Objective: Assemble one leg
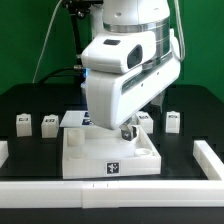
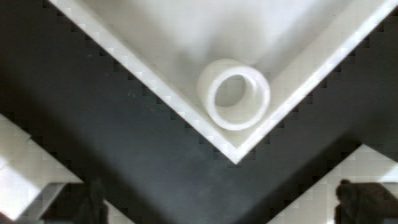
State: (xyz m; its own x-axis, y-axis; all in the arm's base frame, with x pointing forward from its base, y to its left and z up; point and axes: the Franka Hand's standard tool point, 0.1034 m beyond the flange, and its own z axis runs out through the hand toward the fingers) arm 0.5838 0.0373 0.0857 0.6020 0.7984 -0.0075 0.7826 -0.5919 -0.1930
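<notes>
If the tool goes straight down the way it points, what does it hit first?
Likely the black table just off the corner socket of the white square piece; depth unclear, maybe that corner itself.

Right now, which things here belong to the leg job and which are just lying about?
Job: leg blocks; white square piece with its corner socket; the open hand over that corner.
Lying about: white edge rails; black table.
</notes>
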